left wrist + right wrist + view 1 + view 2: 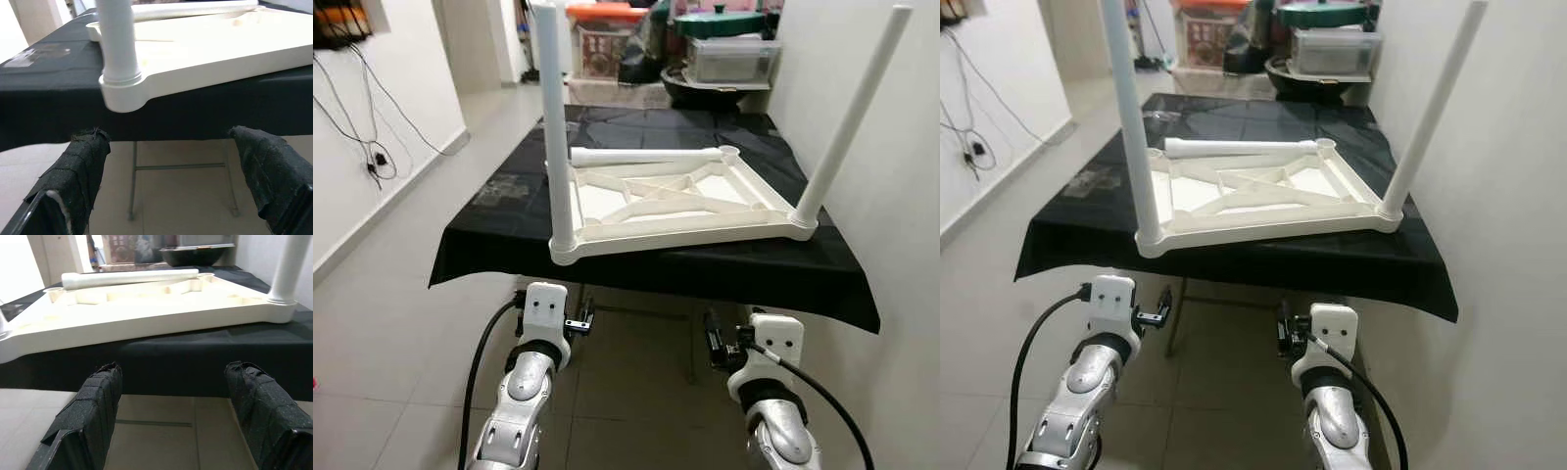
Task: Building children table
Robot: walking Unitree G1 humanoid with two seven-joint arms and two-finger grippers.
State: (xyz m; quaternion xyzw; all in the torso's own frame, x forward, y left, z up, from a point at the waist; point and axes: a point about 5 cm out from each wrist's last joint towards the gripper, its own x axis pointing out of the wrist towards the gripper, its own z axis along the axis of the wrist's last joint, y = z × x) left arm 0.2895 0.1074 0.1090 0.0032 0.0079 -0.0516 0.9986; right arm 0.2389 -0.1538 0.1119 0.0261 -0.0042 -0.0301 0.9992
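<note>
A white plastic children's table top (685, 231) lies upside down on a table draped in black cloth (499, 220). Two white legs stand upright in its near corners, the left leg (553, 127) and the right leg (850, 122). A third leg (646, 155) lies loose across the far side of the frame. Both arms are held low in front of the cloth's near edge. In the left wrist view my left gripper (166, 139) is open just below the left leg's socket (122, 93). In the right wrist view my right gripper (173, 372) is open, facing the top's near rim (146, 330).
A white wall (891, 196) runs close along the right of the table. Cables (377, 157) hang on the left wall. Storage bins and a dark tub (724, 59) are stacked behind the table. Thin metal table legs (133, 181) stand under the cloth on the tiled floor.
</note>
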